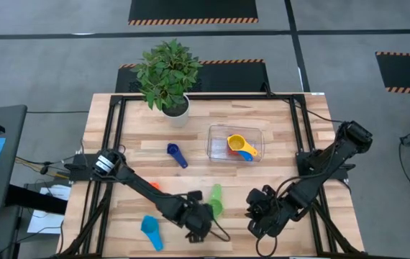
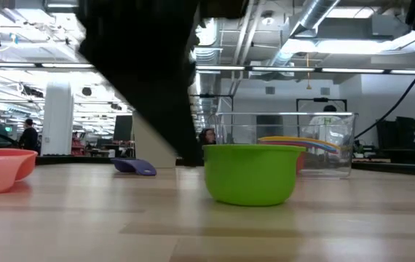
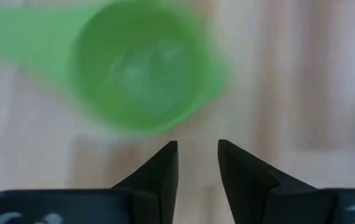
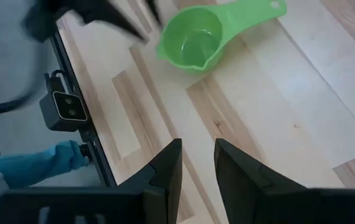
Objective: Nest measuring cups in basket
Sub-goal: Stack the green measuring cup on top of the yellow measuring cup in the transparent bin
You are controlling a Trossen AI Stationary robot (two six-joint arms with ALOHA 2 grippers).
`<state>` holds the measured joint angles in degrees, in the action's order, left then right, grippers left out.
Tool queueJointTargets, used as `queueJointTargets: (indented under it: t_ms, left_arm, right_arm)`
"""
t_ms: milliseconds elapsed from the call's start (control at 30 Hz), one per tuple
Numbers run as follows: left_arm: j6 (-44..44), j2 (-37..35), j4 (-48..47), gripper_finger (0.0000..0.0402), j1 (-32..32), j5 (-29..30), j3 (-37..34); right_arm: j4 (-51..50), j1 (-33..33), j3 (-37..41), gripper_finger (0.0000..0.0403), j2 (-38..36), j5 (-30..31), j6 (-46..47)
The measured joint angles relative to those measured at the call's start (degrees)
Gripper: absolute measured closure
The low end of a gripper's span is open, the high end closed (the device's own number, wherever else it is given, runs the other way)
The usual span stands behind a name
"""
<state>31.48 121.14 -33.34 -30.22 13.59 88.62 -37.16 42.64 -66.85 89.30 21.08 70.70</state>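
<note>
The green measuring cup stands upright on the table near its front edge. My left gripper hovers just beside it, fingers part open, touching nothing. My right gripper waits to the right of the cup, also part open. The clear basket holds a yellow, an orange and a blue cup. A dark blue cup and a light blue cup lie loose on the table. An orange cup is partly hidden under my left arm.
A potted plant in a white pot stands at the table's far edge, behind the basket. My left arm stretches low across the table's left half. A black frame borders the table's sides. Bare wood lies between the green cup and the basket.
</note>
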Motion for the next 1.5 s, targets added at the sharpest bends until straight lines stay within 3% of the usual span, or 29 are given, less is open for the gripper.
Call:
queueJointTargets:
  t_ms: [167, 367, 600, 900, 1233, 1500]
  left_arm:
    - [-0.02, 0.00, 3.82, 0.0299, 0.73, -1.49, 0.04]
    - [-2.31, 0.00, -10.25, 0.0299, 1.64, -2.03, 0.04]
    - [-9.87, 0.00, -8.17, 0.0299, 5.89, 10.21, 0.02]
    - [-15.13, 0.00, -5.08, 0.0301, 11.08, 9.06, 0.02]
    - [-15.94, 0.00, 3.94, 0.0355, 12.33, 3.71, 0.02]
    - [-13.89, -0.44, -12.36, 0.0378, 11.38, 4.91, 6.86]
  right_arm:
    - [0.10, 0.01, 0.00, 0.0285, 0.00, -0.02, 0.97]
    - [0.12, 0.52, 0.00, 0.0285, 0.00, -0.16, 1.48]
    - [0.38, 0.46, 0.02, 0.0285, 0.00, -0.14, 1.61]
    - [0.34, 1.93, 0.02, 0.0285, 0.00, -0.17, 3.89]
    - [0.30, 2.38, 0.04, 0.0285, 0.00, -0.13, 3.91]
    - [-0.10, 1.67, 0.04, 0.0285, 0.00, 0.00, 0.36]
